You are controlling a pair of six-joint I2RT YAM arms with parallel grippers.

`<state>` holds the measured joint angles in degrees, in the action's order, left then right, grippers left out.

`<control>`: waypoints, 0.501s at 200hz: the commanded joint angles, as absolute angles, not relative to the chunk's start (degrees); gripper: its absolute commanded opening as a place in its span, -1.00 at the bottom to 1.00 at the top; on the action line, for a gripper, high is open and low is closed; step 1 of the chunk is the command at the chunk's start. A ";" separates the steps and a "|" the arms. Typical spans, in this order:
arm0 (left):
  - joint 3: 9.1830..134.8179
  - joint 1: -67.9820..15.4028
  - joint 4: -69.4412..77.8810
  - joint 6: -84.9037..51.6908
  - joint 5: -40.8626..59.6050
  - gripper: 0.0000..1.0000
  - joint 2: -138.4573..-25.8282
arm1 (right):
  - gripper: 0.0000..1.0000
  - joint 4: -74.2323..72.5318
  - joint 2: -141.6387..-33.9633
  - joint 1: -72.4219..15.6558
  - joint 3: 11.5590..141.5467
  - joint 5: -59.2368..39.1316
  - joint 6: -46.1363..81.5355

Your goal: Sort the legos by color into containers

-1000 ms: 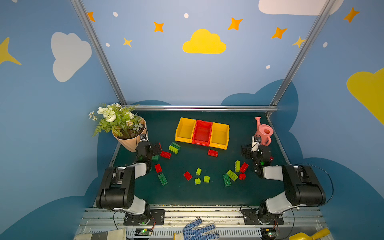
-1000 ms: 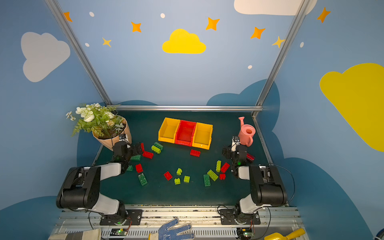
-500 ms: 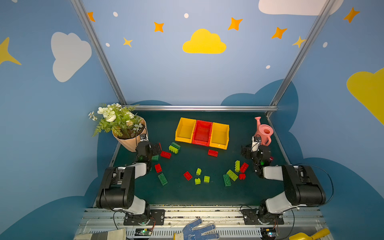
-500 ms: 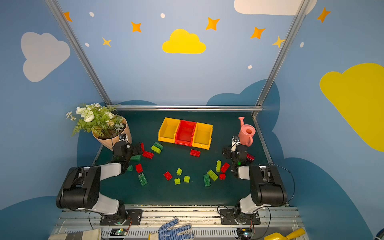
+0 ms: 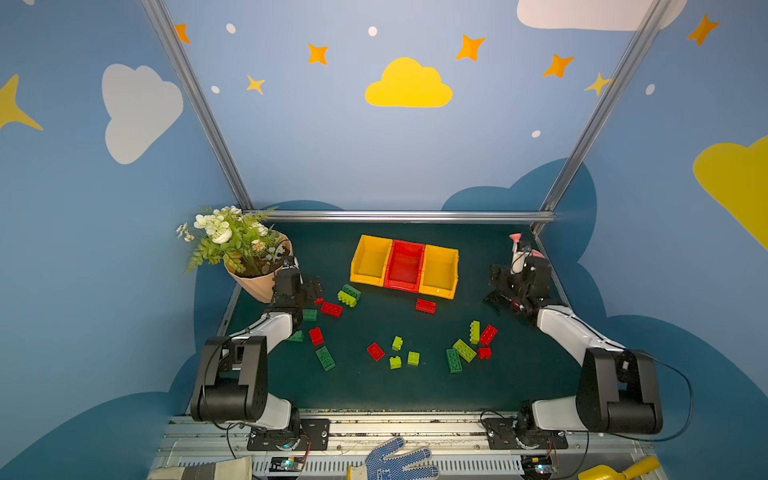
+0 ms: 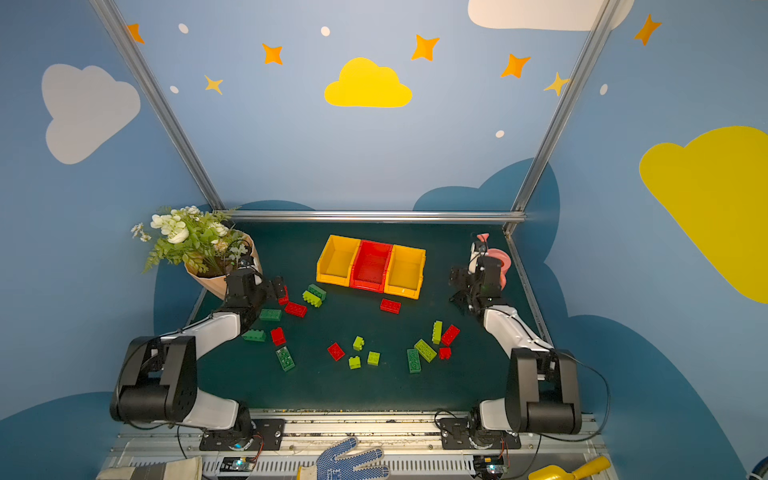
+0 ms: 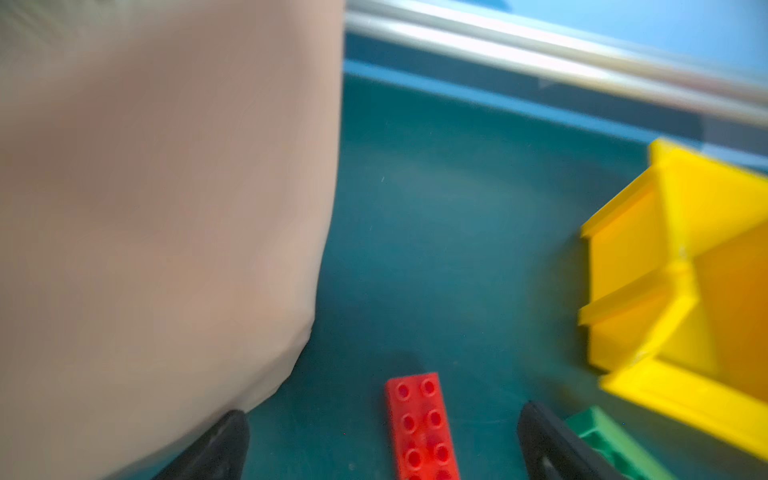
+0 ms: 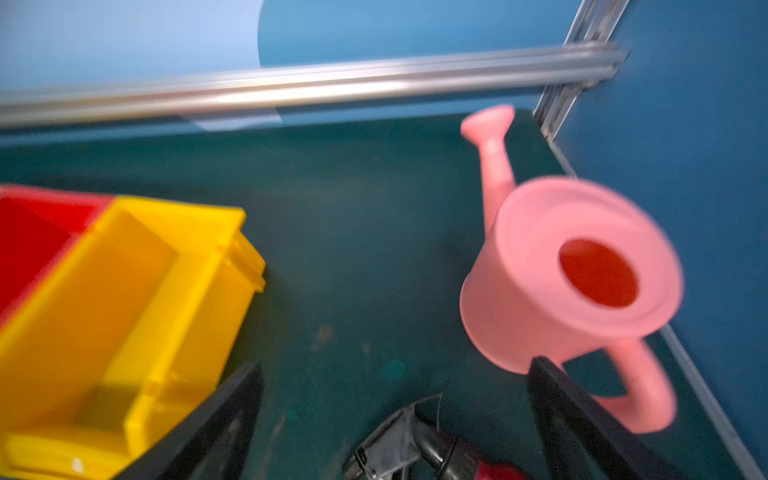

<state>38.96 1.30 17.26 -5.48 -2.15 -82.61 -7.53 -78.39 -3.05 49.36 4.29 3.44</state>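
The containers stand in a row at the back: yellow (image 5: 370,259), red (image 5: 405,266) and yellow (image 5: 438,270), all looking empty. Red, lime and dark green legos lie scattered on the mat, such as a red one (image 5: 425,306), a lime one (image 5: 397,343) and a dark green one (image 5: 325,358). My left gripper (image 5: 316,293) is open low beside the flowerpot, and a long red lego (image 7: 422,428) lies between its fingers, untouched. My right gripper (image 5: 492,286) is open next to the watering can, with a black, silver and red object on the mat between its fingers.
A tan flowerpot (image 5: 257,282) with white flowers stands close against my left gripper. A pink watering can (image 8: 573,270) stands at the back right corner beside my right gripper. A metal rail (image 5: 399,216) bounds the mat at the back. A blue glove (image 5: 395,461) lies in front.
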 commanded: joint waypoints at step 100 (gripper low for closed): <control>45.71 -29.28 -6.97 -17.38 -11.42 1.00 -66.56 | 0.94 41.42 -61.76 -21.48 52.13 16.66 20.69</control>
